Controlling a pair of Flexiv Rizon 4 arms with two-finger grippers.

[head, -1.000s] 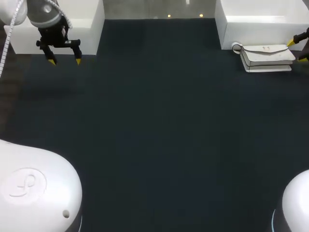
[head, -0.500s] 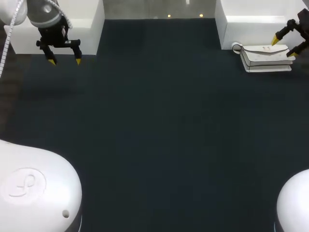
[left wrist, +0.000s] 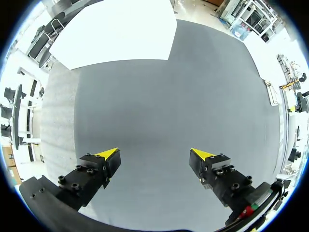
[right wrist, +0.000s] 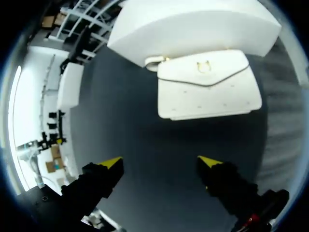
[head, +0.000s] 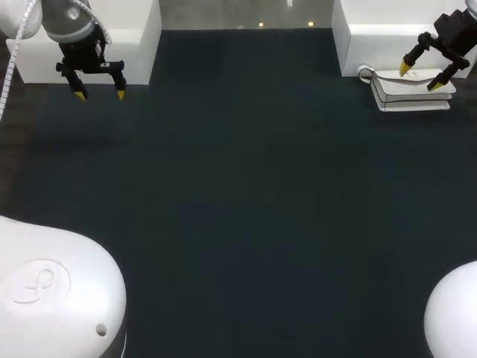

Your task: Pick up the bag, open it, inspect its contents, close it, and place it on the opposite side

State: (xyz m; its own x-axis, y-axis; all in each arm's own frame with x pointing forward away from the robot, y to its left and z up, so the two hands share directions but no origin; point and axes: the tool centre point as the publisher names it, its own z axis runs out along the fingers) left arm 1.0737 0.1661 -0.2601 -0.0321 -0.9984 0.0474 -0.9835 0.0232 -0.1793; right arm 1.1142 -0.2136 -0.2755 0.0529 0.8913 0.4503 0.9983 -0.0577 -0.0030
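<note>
A small white bag (head: pixel 412 91) with a front flap and a gold clasp lies on the dark table at the far right, against a white block (head: pixel 402 30). My right gripper (head: pixel 419 76) hangs open right above it, one yellow tip over each half. In the right wrist view the bag (right wrist: pixel 207 89) lies ahead of the open gripper (right wrist: pixel 161 162), flap closed. My left gripper (head: pixel 100 94) stands open at the far left with nothing between its fingers; its own view shows the gripper (left wrist: pixel 154 153) over bare mat.
A second white block (head: pixel 97 33) stands at the back left, behind my left gripper. The dark mat (head: pixel 238 194) spreads across the table between the two arms. White arm bases (head: pixel 52 291) fill the near corners.
My right gripper has come in from the right edge and moved left over the bag. The left arm has kept still.
</note>
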